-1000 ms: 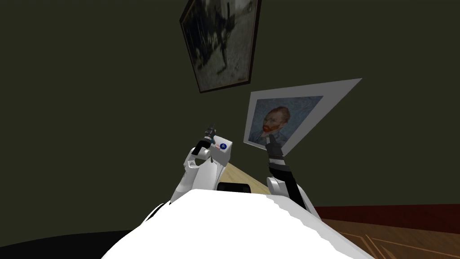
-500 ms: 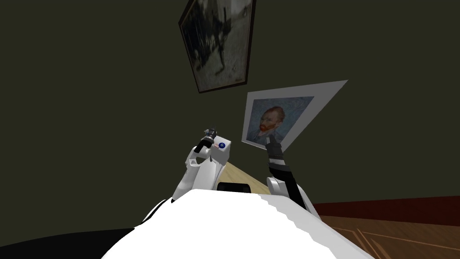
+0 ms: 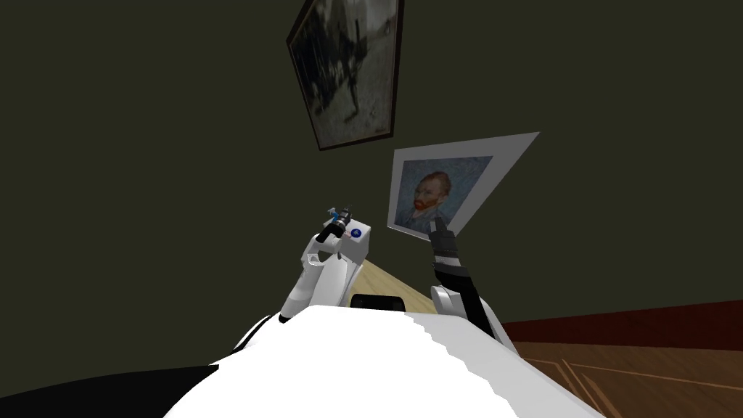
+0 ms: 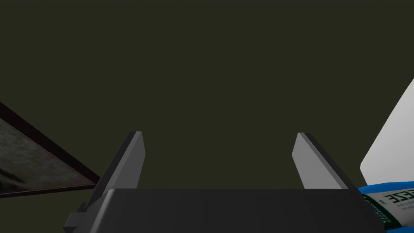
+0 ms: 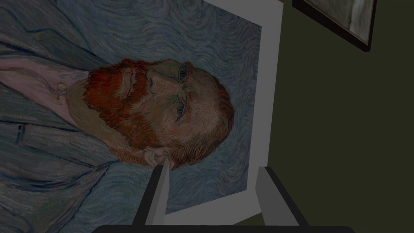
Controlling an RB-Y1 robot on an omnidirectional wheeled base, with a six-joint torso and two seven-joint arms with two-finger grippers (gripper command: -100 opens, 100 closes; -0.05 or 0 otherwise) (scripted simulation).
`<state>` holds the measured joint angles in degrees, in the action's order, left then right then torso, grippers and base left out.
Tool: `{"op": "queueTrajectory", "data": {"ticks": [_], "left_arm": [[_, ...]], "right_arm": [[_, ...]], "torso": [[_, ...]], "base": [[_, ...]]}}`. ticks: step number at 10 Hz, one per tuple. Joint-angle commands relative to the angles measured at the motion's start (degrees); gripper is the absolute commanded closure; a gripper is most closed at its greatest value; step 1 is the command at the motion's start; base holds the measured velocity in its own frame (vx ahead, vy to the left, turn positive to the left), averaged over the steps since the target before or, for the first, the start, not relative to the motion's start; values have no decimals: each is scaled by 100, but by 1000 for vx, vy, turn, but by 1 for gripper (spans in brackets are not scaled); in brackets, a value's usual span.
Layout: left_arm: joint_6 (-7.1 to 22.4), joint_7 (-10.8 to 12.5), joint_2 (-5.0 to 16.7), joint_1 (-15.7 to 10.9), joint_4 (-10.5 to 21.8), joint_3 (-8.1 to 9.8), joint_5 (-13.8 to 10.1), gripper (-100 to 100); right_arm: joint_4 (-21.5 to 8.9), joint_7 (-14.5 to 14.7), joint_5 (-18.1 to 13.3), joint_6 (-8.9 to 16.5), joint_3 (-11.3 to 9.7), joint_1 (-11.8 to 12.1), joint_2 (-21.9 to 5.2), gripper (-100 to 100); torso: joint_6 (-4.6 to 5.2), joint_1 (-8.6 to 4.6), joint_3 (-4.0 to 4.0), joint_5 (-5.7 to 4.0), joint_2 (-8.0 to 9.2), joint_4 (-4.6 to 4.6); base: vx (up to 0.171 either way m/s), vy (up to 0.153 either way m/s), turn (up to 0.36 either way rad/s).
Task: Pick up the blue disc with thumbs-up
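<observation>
Left claw [image 4: 218, 134], spread wide and empty, hovers just beside a white box [image 3: 357, 248]; the blue disc [image 3: 356, 233] lies on the box's top. A blue-and-white pack [image 4: 387, 201] next to the claw shows the letters "EZE". Right claw [image 5: 211, 167], parted and empty, is held raised to the right.

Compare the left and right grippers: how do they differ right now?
Left gripper is beside the white box bearing the blue disc; right gripper is raised well apart from it. Left's fingers stand wider apart than right's. Both are open and empty.
</observation>
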<state>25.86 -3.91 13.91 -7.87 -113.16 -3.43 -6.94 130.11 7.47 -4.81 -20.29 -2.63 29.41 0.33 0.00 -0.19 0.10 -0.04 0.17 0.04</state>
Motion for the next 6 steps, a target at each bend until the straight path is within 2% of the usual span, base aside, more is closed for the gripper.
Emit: {"op": "queueTrajectory", "data": {"ticks": [1, 4, 6], "left_arm": [[224, -42, -6, -19, 24, -20, 5, -100], [744, -161, 49, -157, 135, -51, -45, -100], [984, -218, 77, -224, 192, -61, -71, -100]], "right_arm": [[0, 0, 0, 0, 0, 0, 0, 0], [0, 0, 0, 0, 0, 0, 0, 0], [0, 0, 0, 0, 0, 0, 0, 0]], "torso": [[0, 0, 0, 0, 0, 0], [0, 1, -4, 0, -7, -1], [-1, 2, -3, 0, -6, -1]], "base": [[-28, -31, -5], [-28, -44, -6], [-25, -38, -5]]}}
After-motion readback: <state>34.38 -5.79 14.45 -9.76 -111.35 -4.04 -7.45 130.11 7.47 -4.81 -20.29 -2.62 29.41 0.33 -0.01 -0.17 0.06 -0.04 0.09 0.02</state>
